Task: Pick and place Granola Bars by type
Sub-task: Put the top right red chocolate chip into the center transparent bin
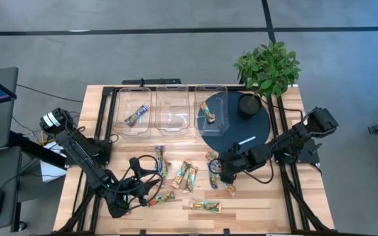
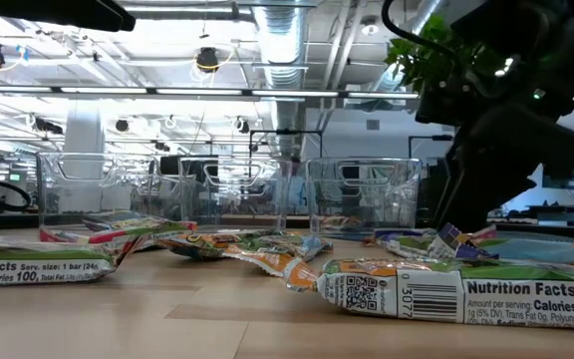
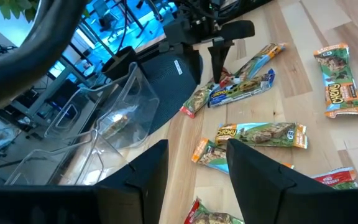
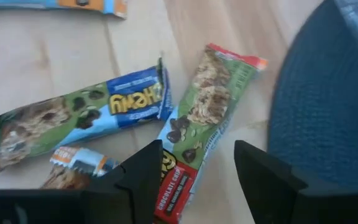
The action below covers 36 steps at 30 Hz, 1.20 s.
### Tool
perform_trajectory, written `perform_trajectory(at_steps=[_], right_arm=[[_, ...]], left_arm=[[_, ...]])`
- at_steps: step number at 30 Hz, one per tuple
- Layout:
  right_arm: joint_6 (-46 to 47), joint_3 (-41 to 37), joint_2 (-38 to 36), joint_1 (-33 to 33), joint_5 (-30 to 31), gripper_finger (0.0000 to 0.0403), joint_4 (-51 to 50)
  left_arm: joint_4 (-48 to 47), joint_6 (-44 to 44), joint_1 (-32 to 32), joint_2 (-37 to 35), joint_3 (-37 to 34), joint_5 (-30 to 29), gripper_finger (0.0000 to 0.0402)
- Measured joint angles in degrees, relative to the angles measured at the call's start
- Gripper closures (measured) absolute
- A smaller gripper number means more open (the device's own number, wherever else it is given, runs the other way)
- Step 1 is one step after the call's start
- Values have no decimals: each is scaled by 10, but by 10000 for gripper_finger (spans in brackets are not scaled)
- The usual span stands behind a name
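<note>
A pale wooden table carries three clear plastic bins in a row, a dark round mat and a leafy potted plant. Two bins hold one bar each; the middle one looks bare. About a dozen flat, crinkly-wrapped Granola Bars lie scattered on the wood. The right gripper hovers low, fingers apart, straddling a red-and-green bar beside the mat. The left gripper hangs near the front edge, fingers apart, holding nothing.
</note>
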Motion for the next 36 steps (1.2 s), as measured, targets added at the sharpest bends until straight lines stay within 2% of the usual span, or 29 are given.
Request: perform_trajectory(at_steps=[6,16,26,36], right_arm=[[24,0,4,-7,-47,209,13],[24,0,-1,-10,-52,201,9],[15,-1,-1,-24,-113,183,37],[14,-1,5,-33,-124,184,40]], left_arm=[[0,0,0,0,0,-1,244],[0,0,0,0,0,-4,244],[0,-1,0,0,0,-7,244],[0,-1,1,0,0,-12,244]])
